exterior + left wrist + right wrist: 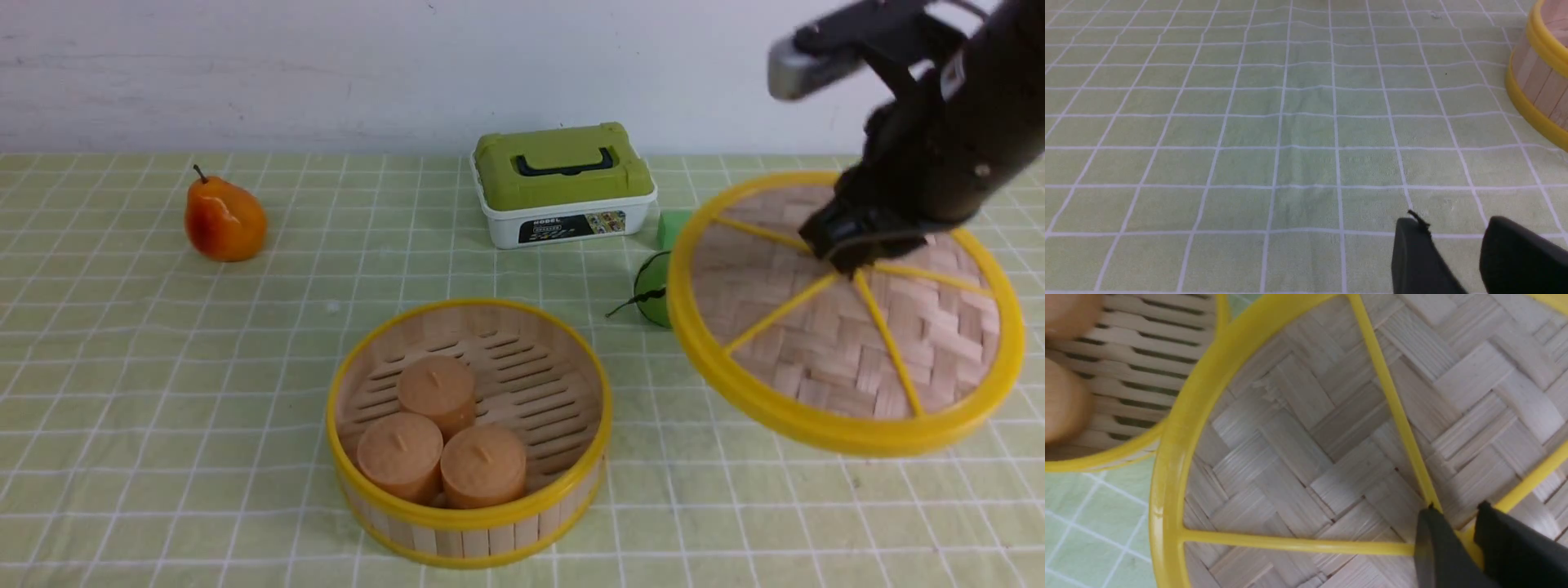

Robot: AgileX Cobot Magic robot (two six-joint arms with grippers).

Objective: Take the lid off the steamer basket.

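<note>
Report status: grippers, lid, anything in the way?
Right gripper shut on lid at centre; left gripper open over bare cloth. Lid off, held tilted, right of steamer basket. Green ball and green block close behind lid's edge: mind them on set-down.

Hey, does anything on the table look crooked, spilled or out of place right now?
Only the lid stands out. The right gripper holds it by the centre knob, clearly tilted, off to the right of the open steamer basket. It partly hides a round green thing behind it. Nothing looks spilled or broken.

One lid (816,343), one steamer basket (469,523), three brown cakes (437,392), one pear (224,219), one box (563,184)
</note>
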